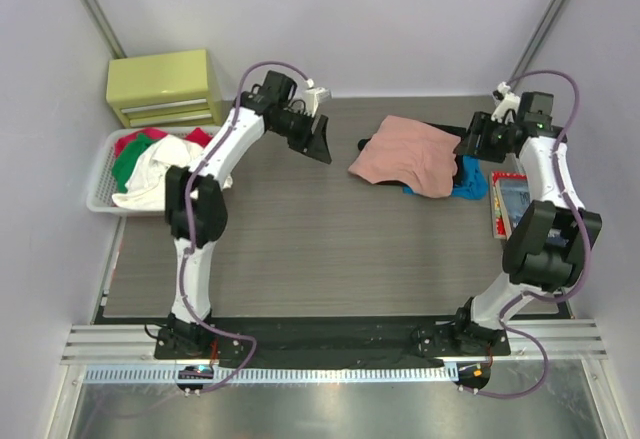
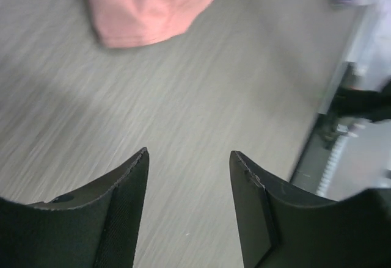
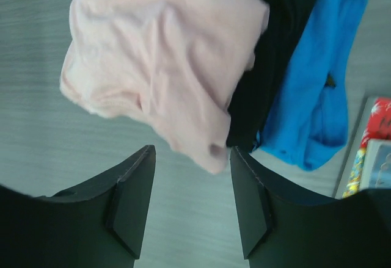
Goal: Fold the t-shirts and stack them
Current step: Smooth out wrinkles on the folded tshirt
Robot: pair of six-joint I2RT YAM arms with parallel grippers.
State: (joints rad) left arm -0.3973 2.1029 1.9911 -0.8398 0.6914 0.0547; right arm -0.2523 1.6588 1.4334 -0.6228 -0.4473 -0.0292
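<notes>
Jaws apart, gripping nothing: left gripper (image 2: 189, 152) hovering over bare desk (image 1: 300, 249), right gripper (image 3: 192, 148) just above the pile. Beyond, salmon-pink t-shirt (image 1: 405, 154) crumpled atop black t-shirt (image 3: 275, 48), blue garment (image 1: 475, 184) alongside, far right.

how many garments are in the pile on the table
3: a salmon-pink t-shirt on top, a black one under it, a blue one poking out at the right edge. More may be hidden underneath.
</notes>
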